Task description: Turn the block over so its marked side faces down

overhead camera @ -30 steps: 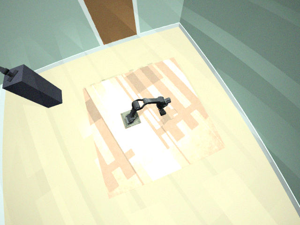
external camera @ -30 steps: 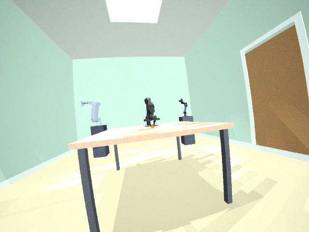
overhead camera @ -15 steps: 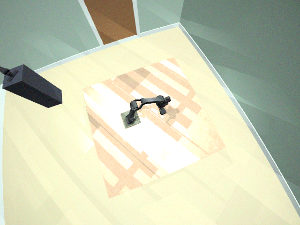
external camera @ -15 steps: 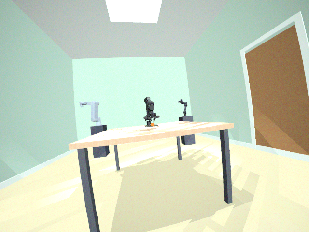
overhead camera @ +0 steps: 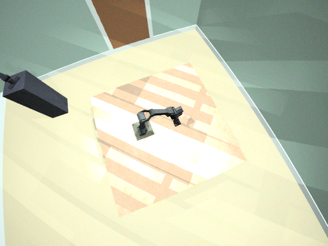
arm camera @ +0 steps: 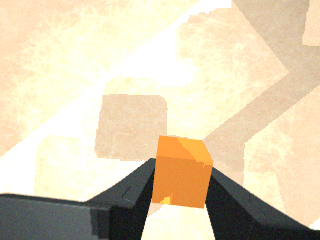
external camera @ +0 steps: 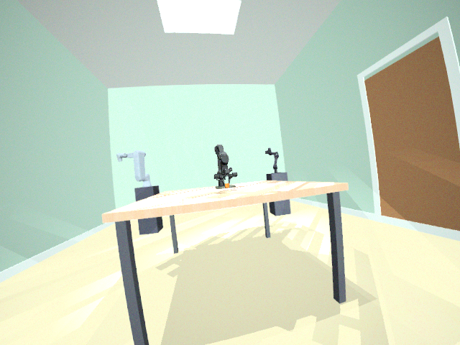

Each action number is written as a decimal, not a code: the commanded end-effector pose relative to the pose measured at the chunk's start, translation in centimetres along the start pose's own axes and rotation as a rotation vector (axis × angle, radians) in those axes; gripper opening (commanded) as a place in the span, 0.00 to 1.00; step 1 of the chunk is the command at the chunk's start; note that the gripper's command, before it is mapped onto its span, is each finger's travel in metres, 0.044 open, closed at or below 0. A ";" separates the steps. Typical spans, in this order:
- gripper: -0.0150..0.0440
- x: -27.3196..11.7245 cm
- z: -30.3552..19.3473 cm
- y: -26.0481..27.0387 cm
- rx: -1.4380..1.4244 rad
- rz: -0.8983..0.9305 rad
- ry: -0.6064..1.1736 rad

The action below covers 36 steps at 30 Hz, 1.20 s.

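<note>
An orange block [external camera: 226,185] [arm camera: 181,181] is between the two dark fingers of my gripper [overhead camera: 177,122] [external camera: 227,182] [arm camera: 183,170], which is shut on it. In the wrist view the fingers press on its left and right sides. The block seems to be held a little above the table [overhead camera: 169,143] [external camera: 223,204], though the gap is hard to make out. In the top view the gripper hides the block. A small yellow patch shows at the lower edge of its near face. I cannot tell which side is the marked one.
The arm's base plate [overhead camera: 137,135] is fixed to the table, left of the gripper in the top view. In the exterior view a white arm [external camera: 139,166] and a dark arm [external camera: 275,162] stand on separate pedestals behind the table. Striped light and shadow cross the tabletop.
</note>
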<state>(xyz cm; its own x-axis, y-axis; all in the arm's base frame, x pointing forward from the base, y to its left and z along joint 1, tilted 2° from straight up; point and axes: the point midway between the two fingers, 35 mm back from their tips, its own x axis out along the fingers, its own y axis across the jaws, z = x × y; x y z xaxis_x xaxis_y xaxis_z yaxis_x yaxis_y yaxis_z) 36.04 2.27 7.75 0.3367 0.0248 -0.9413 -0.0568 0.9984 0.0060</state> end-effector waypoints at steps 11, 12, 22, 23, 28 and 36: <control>0.25 0.0 -0.6 0.0 0.003 0.000 -0.210; 0.25 0.0 -0.7 0.0 0.003 0.000 -0.225; 0.25 1.1 -0.4 0.0 0.003 0.000 -0.316; 0.25 1.3 -0.4 0.0 0.003 0.000 -0.331; 0.25 2.3 -0.2 0.0 0.003 0.000 -0.408; 0.25 3.2 -0.3 0.0 0.002 -0.001 -0.530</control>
<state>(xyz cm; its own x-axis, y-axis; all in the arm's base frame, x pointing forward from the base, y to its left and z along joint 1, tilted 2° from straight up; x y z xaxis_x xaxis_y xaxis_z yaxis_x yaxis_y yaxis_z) 36.92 2.41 5.16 0.7422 0.0492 -0.6684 -0.0602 0.9982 0.0066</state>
